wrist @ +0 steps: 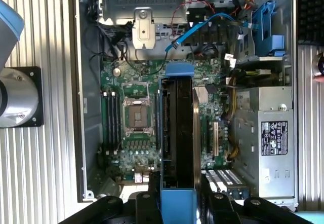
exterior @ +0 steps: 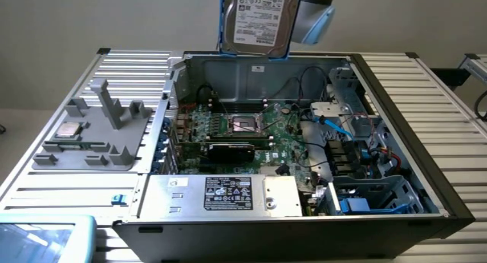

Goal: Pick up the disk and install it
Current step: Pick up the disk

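GRIP: your gripper (wrist: 178, 196) clamps the disk (exterior: 257, 20) | POSE: long axis vertical, hanging below you | WHERE: above computer case (exterior: 251, 75) far wall; drive cage (exterior: 377, 197) well apart, toward exterior view's right

Well below the jaws, and spreading out to either side of them, lies a table (exterior: 445, 97) of ribbed silver aluminium slats with small black caps at its far corners. Behind the jaws rises a plain, pale wall (exterior: 91, 17), evenly lit by soft, diffuse light that casts only faint shadows. Lower down and far to the exterior view's left of the jaws a pale strip of what appears to be floor (exterior: 13, 117) shows past the table's edge, and far to their right stands a second metal frame (exterior: 473, 66), near the table.
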Robot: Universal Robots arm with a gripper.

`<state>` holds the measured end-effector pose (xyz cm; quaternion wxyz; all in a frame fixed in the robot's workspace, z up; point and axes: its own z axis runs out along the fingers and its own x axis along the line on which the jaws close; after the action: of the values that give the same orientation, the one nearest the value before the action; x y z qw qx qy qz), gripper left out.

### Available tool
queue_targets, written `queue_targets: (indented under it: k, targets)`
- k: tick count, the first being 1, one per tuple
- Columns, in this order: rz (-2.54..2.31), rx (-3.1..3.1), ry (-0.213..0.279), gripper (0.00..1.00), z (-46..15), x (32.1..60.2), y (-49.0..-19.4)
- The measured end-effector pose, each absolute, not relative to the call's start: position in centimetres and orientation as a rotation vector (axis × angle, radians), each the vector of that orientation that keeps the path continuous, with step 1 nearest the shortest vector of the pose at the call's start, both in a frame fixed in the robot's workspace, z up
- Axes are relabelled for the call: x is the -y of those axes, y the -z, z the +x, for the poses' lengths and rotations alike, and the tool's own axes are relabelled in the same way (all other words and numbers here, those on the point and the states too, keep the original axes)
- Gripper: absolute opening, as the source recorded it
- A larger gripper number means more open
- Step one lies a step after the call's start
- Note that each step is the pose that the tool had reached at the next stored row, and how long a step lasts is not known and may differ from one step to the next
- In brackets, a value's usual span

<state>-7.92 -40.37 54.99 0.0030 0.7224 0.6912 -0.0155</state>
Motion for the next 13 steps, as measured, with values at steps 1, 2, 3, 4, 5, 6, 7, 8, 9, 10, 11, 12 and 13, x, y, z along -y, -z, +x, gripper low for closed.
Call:
queue_targets:
  k: [1, 2, 3, 4, 5, 6, 7, 8, 9, 10, 11, 12, 13]
  targets:
    - [2.266, -2.168, 0.049, 0.37, -7.6, 40.6, -55.0]
    - [2.266, -2.168, 0.049, 0.37, -7.3, 40.8, -55.1]
    - [2.266, -2.168, 0.049, 0.37, -6.9, 41.0, -55.2]
    - [2.266, -2.168, 0.049, 0.37, -6.6, 41.2, -55.2]
    - [2.266, -2.168, 0.049, 0.37, -6.3, 41.5, -55.3]
    - [2.266, -2.168, 0.049, 0.37, -6.0, 41.7, -55.3]
    - [2.266, -2.168, 0.049, 0.37, -5.7, 41.9, -55.4]
    - [2.266, -2.168, 0.049, 0.37, -5.5, 42.2, -55.4]
    - [2.266, -2.168, 0.049, 0.37, -5.2, 42.4, -55.4]
    - [2.266, -2.168, 0.049, 0.37, -4.9, 42.7, -55.5]
    - [2.266, -2.168, 0.049, 0.37, -4.7, 42.9, -55.5]
    - [2.266, -2.168, 0.049, 0.37, -4.5, 43.1, -55.5]
    - [2.266, -2.168, 0.049, 0.37, -4.2, 43.4, -55.5]
